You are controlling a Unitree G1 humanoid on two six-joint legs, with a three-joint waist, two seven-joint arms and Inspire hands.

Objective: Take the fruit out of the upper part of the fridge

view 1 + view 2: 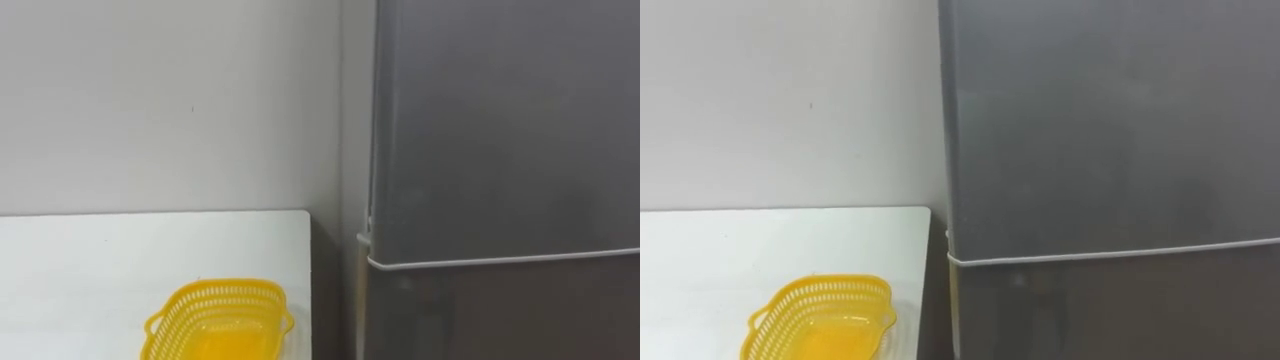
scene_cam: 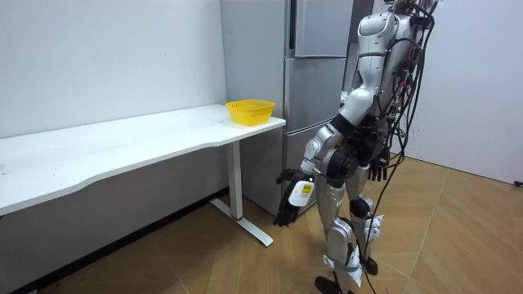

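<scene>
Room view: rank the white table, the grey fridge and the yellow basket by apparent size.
1. white table and grey fridge: no clear order; the table runs toward the camera, the fridge is cut off at the top and partly behind the robot.
2. yellow basket: plainly smallest.

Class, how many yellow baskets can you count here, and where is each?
1. The yellow basket sits on the white table, at its end beside the fridge. The shut fridge may hide more.

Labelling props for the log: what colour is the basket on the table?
Yellow, with openwork sides; the basket shows best in the left eye view.
</scene>
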